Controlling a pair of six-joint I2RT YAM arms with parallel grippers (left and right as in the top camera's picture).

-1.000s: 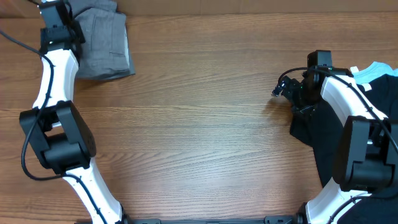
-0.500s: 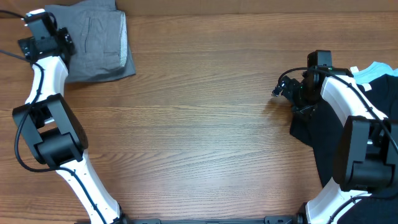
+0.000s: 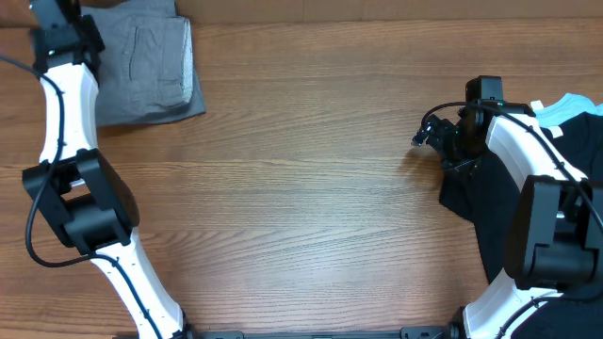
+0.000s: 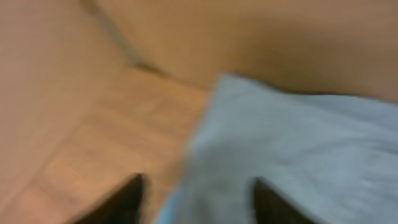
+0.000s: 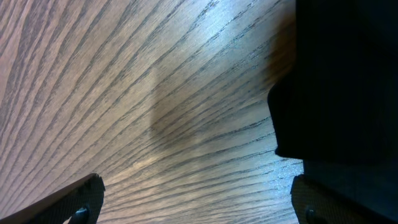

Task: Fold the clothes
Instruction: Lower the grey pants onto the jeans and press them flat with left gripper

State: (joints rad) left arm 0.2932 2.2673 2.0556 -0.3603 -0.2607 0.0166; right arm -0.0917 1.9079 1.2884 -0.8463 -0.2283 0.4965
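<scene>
The grey shorts [image 3: 151,71] lie folded in a flat rectangle at the table's far left corner. In the blurred left wrist view they show as pale grey cloth [image 4: 298,143]. My left gripper [image 3: 58,19] is at the far left edge, just left of the shorts. Its fingers [image 4: 199,205] are open and hold nothing, with the cloth's edge between and below them. My right gripper [image 3: 424,135] hovers low over bare wood at the right. Its fingers [image 5: 199,205] are wide open and empty.
A black garment [image 3: 471,198] lies under and beside the right arm; it also shows in the right wrist view [image 5: 348,81]. A light blue garment [image 3: 570,105] lies at the far right. Wooden table [image 3: 301,207] spans the view.
My left arm has moved off the shorts' left part, swinging left and then toward the far edge. The shorts stay folded in place. The right arm has not moved.
</scene>
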